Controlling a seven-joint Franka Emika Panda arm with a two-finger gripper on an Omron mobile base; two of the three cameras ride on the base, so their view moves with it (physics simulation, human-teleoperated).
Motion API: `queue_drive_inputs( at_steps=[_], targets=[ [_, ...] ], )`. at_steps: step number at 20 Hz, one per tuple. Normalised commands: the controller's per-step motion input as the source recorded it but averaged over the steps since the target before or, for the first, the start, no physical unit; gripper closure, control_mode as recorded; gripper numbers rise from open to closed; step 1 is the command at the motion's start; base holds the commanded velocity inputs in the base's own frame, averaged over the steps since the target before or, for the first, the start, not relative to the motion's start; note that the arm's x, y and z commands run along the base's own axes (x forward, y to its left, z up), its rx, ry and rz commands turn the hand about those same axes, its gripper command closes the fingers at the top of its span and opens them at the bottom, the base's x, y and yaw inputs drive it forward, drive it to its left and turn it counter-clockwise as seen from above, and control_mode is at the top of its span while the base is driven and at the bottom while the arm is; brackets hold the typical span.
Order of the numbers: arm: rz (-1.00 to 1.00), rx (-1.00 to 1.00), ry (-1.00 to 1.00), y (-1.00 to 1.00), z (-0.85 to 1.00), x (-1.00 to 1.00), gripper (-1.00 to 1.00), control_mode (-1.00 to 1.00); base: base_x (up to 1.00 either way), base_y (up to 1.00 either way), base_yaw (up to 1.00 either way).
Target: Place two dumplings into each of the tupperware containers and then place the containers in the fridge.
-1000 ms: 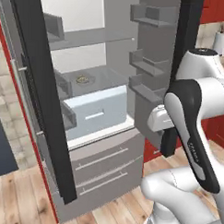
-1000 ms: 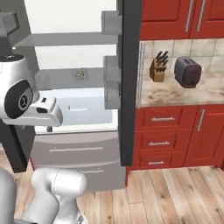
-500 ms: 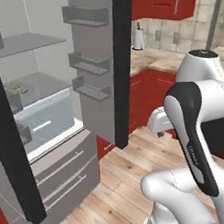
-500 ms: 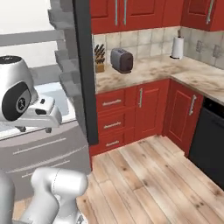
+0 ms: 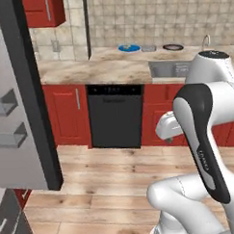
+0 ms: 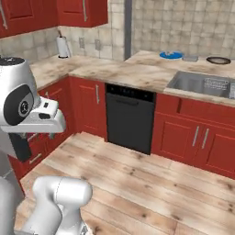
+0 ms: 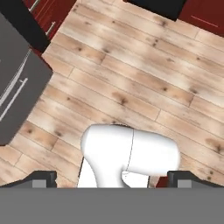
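One black dishwasher (image 5: 114, 116), one sink (image 6: 202, 84), one fridge door (image 5: 16, 94). On the counter (image 5: 107, 68): one blue plate (image 5: 129, 48), one dark plate (image 5: 173, 47), one grey container (image 5: 148, 48). One paper towel roll (image 6: 62, 46).

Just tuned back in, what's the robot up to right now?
It is handling nothing at the moment. The gripper is open and empty, pointed down at the wooden floor. The base faces the corner counter with the black dishwasher and sink. At the back of the counter sit a blue round plate, a tupperware container and a dark-brown plate. The fridge's open door stands at the left edge of the left base view.
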Motion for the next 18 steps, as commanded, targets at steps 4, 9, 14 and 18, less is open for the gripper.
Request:
queue_drive_inputs(
  at_steps=[4, 9, 14, 18],
  targets=[
    [0.00, 0.00, 0.00, 0.00, 0.00, 0.00, -1.00, 1.00, 0.00, 0.05, -1.00],
    [0.00, 0.00, 0.00, 0.00, 0.00, 0.00, -1.00, 1.00, 0.27, 0.16, -0.84],
    [0.00, 0.00, 0.00, 0.00, 0.00, 0.00, -1.00, 1.00, 0.87, 0.54, -0.54],
    [0.00, 0.00, 0.00, 0.00, 0.00, 0.00, -1.00, 1.00, 1.00, 0.89, -0.13]
  ],
)
